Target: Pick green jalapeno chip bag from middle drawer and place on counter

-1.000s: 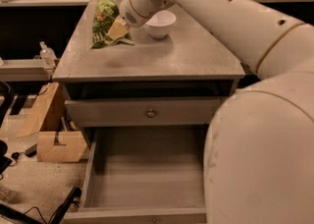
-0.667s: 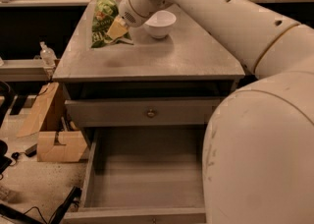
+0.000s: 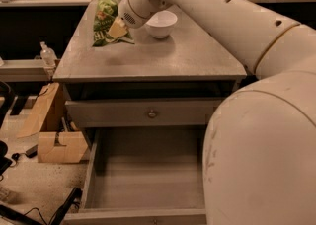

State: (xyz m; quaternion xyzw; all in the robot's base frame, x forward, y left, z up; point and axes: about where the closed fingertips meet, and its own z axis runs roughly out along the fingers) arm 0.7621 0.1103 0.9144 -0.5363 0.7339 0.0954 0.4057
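While the pale arm [image 3: 212, 7] reached over the back-left corner of the broad matte grey cabinet counter [image 3: 187, 56], its gripper [image 3: 117, 29] sat against the lower right side of the small crinkly green jalapeno chip bag [image 3: 105, 14]. Clamped or open: could not tell. Bag stood on end, long axis upright, immediately left of the gripper, bottom at or just above the surface. Round white bowl [image 3: 161, 23] stood just right. Wide shallow grey middle drawer [image 3: 148, 179] hung open, bare. Judged: placing nearly done, and any retreat should go rightward, away from the bag.

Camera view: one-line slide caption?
Robot hand against green jalapeno chip bag upright on the counter beside a white bowl; middle drawer below stands open.
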